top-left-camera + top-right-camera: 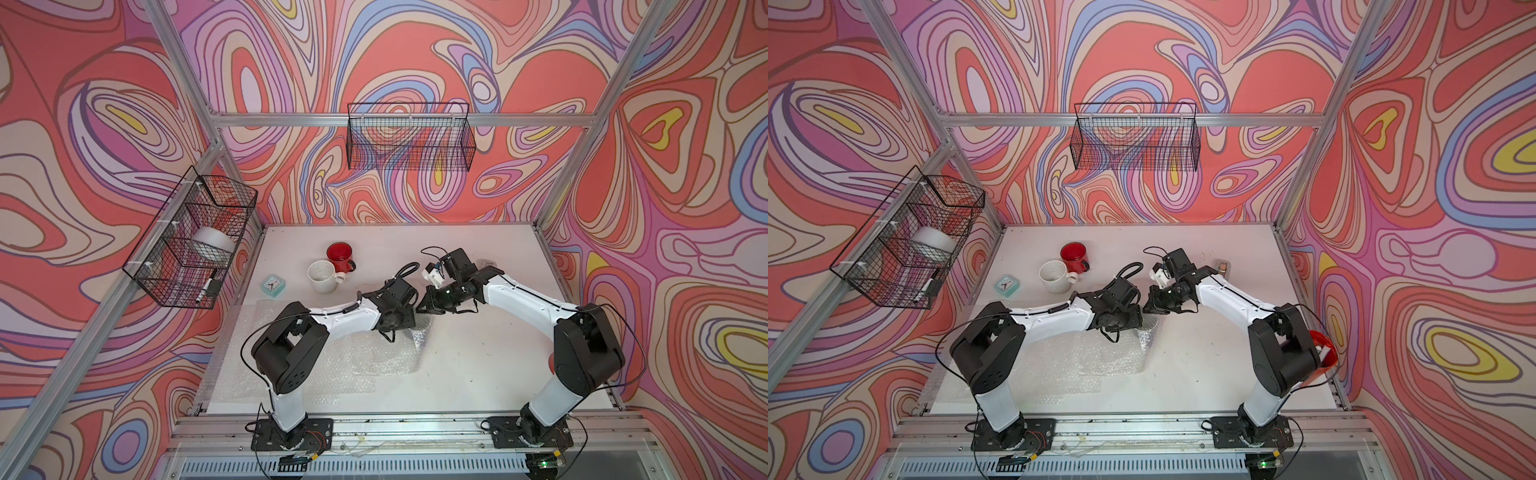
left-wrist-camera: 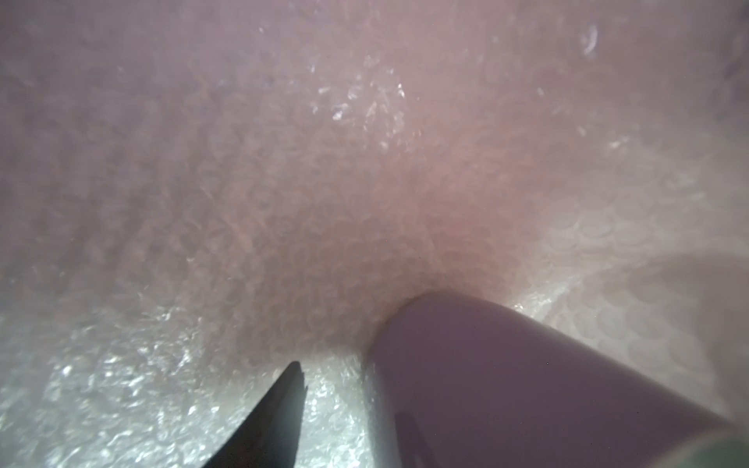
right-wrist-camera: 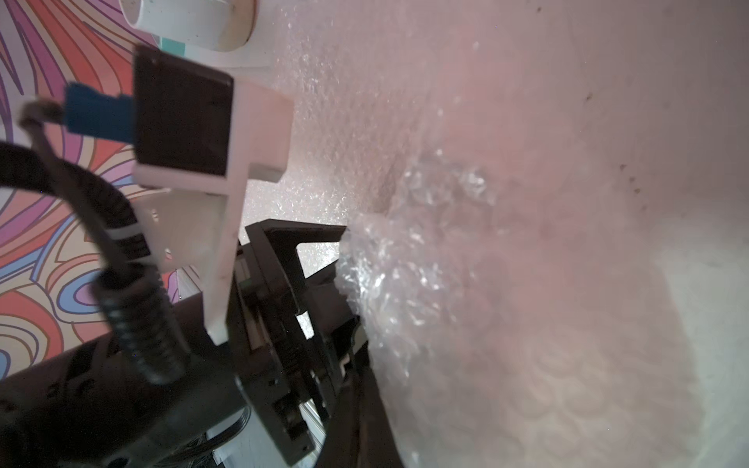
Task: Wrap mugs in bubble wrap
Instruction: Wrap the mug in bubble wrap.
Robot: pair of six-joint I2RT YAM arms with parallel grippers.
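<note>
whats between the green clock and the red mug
The white mug stands between the clock and the red mug, close against the red one. Both top views show it.

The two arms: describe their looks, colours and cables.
Left arm and right arm alike: white tubular links, bulky black joint housings, black base plates. Thin black cables loop alongside; a coiled black cable reaches the left wrist.
</note>
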